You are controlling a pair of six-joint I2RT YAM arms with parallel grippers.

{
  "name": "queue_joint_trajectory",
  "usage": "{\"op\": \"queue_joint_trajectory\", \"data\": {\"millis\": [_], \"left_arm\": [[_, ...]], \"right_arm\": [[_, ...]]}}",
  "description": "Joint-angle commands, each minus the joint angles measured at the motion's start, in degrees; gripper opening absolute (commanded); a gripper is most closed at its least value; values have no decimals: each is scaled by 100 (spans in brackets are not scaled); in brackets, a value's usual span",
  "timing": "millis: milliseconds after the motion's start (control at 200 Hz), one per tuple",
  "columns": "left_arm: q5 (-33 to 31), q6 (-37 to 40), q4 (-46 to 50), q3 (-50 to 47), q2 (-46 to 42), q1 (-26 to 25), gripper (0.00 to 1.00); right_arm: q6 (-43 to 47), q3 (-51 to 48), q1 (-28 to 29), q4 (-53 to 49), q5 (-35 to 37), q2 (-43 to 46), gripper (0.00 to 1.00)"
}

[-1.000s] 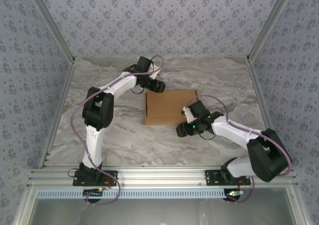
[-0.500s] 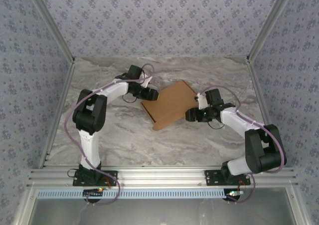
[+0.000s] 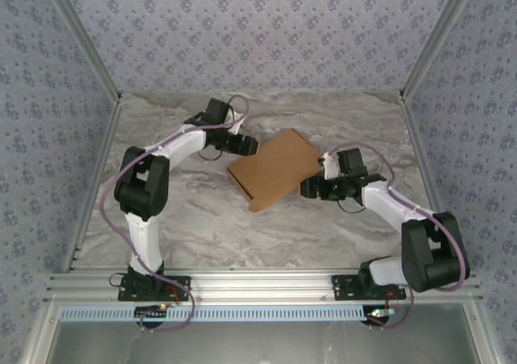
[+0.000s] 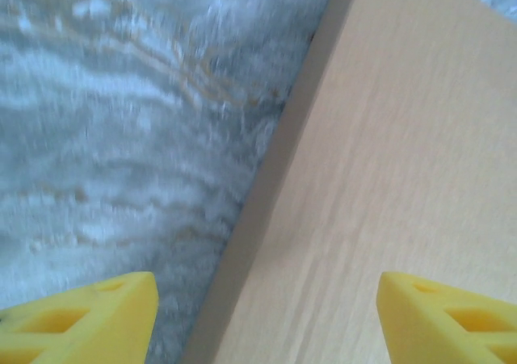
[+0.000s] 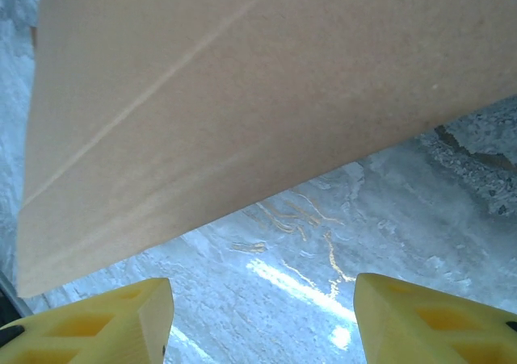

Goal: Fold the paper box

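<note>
The paper box (image 3: 275, 169) is a closed, plain brown cardboard rectangle lying flat on the marble table, turned diagonally. My left gripper (image 3: 249, 147) hovers at its upper-left edge, open, with yellow fingertips (image 4: 89, 315) spread wide over the box (image 4: 380, 178) edge and nothing between them. My right gripper (image 3: 307, 188) sits just off the box's right side, also open; its yellow fingertips (image 5: 105, 324) frame bare table, with the box (image 5: 242, 89) a little ahead of them.
The marble table (image 3: 194, 227) is walled by patterned panels on three sides, with metal posts at the corners. An aluminium rail (image 3: 258, 287) with both arm bases runs along the near edge. Purple cables loop off both arms.
The box went from lying square to diagonal a second ago and has settled slightly since. The left gripper has shifted slightly to the left; the right gripper has drawn a little away from the box.
</note>
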State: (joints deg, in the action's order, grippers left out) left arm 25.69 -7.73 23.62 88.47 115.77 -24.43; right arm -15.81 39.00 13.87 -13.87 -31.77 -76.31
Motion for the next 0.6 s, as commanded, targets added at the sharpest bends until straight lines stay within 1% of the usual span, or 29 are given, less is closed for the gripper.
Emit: {"op": "queue_joint_trajectory", "data": {"millis": [0, 105, 235, 410, 505, 595], "left_arm": [[110, 324, 411, 475, 358, 4, 72], [313, 512, 604, 759, 605, -27, 72], [340, 733, 865, 978, 834, -54, 72], [384, 827, 951, 967, 965, -53, 70], [320, 817, 956, 906, 999, -54, 68], [239, 817, 977, 868, 1022, -54, 67]], "right_arm": [[-138, -42, -15, 20, -72, 209, 63], [-306, -90, -34, 174, -76, 194, 63], [-775, -223, -42, 662, -1, 178, 64], [-1583, -560, 65, 1683, -28, 72, 64], [-1760, -648, 134, 1944, 66, -51, 64], [-1869, -700, 140, 2182, 77, -217, 62]]}}
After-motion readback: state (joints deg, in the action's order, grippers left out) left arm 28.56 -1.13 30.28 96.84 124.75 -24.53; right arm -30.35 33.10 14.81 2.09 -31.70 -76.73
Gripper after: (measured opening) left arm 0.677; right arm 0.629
